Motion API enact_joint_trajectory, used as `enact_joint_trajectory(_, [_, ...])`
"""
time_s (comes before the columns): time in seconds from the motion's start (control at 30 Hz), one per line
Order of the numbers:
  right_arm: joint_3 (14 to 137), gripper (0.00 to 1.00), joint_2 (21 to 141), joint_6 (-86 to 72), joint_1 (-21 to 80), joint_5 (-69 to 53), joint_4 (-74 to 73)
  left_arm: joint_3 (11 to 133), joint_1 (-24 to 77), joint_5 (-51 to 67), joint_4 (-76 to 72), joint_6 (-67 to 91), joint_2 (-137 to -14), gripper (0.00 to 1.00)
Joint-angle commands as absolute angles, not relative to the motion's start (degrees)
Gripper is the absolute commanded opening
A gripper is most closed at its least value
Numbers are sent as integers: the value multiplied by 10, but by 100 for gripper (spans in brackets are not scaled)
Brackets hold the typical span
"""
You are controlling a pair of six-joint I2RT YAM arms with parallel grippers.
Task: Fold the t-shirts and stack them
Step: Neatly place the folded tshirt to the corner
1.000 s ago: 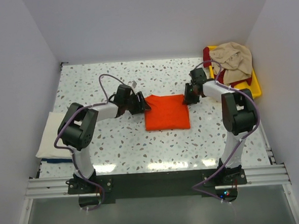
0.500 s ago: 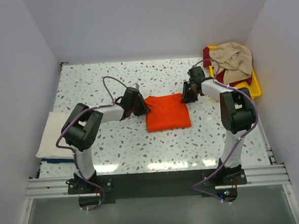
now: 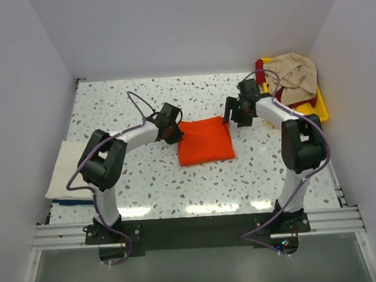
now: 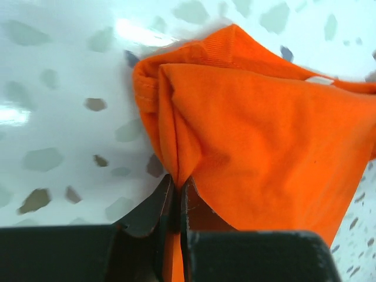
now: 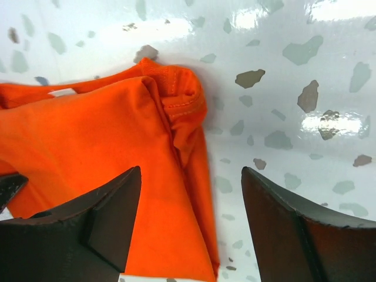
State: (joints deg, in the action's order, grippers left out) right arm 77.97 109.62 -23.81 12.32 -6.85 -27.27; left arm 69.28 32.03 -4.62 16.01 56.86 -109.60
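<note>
Orange t-shirt (image 3: 205, 141) lies folded to approx. a square at centre of table (image 3: 109, 107), between both arms. My L gripper (image 4: 176, 189): jaws pressed together, pinching a cloth fold at the shirt's far-left corner. My R gripper (image 5: 191, 173): fingers spread wide over the far-right corner; contact w/ cloth cannot be determined. White neck tag (image 5: 61, 92) shows at the far edge. Beige t-shirt (image 3: 295, 73) is heaped over dark red t-shirt (image 3: 260, 71) in yellow tray (image 3: 323, 113), far right. Cream-white t-shirt (image 3: 65, 167), folded, rests on navy t-shirt (image 3: 70, 200) at the table's L edge.
</note>
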Motion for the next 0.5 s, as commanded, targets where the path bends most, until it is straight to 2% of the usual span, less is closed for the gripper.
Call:
enact_joint_trajectory(0.0, [788,73,1012,-253,125,-62,-274,768,299,-143,316,627,-1091,0])
enact_joint_trajectory(0.1, [766,73,985,-258,126,-69,-271,799,271,-182,373,644,-1093,0])
enact_joint_trajectory(0.47, [729,73,927,-258,141,-93,-275,862,118,-161,404,656,-1070,0])
